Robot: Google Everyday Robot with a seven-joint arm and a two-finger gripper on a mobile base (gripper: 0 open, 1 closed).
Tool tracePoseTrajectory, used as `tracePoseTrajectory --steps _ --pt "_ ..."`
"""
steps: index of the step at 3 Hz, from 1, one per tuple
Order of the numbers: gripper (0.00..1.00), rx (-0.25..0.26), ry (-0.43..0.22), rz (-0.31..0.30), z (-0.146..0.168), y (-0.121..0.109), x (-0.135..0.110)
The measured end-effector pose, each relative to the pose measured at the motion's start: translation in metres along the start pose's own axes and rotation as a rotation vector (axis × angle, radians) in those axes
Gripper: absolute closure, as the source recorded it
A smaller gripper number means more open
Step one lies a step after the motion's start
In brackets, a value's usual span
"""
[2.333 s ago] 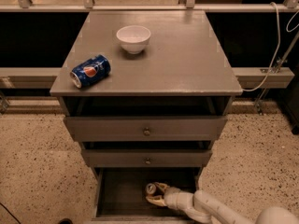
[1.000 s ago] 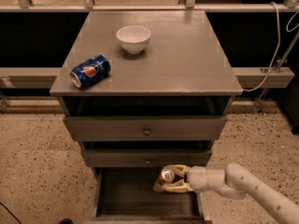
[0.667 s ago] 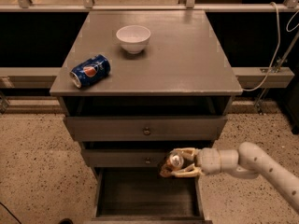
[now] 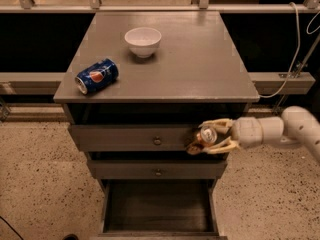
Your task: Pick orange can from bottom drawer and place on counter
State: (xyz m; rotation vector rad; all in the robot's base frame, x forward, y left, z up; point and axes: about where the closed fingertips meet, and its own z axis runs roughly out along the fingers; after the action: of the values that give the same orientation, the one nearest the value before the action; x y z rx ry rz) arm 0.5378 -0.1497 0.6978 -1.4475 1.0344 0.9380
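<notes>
Camera view: two-finger gripper (image 4: pixel 204 138), clamped on the orange-brown drink can (image 4: pixel 202 141), has lifted it out of the open grey bottom drawer (image 4: pixel 160 208), now level with the top drawer (image 4: pixel 125 138); grey wooden counter (image 4: pixel 200 59) comes next.

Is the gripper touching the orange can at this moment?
Touching. The camera view shows the gripper closed around the orange can, holding it in front of the top drawer.
</notes>
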Motion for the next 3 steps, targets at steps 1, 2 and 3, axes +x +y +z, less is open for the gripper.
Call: tracePoseTrajectory --steps 1,2,3 --pt "1.00 -0.010 0.049 -0.052 -0.0301 -0.0298 -0.0481" --pt "1.00 -0.010 0.049 -0.052 -0.0299 -0.0286 -0.0485" --pt "1.00 -0.032 0.055 -0.049 -0.0258 -0.0274 -0.0569"
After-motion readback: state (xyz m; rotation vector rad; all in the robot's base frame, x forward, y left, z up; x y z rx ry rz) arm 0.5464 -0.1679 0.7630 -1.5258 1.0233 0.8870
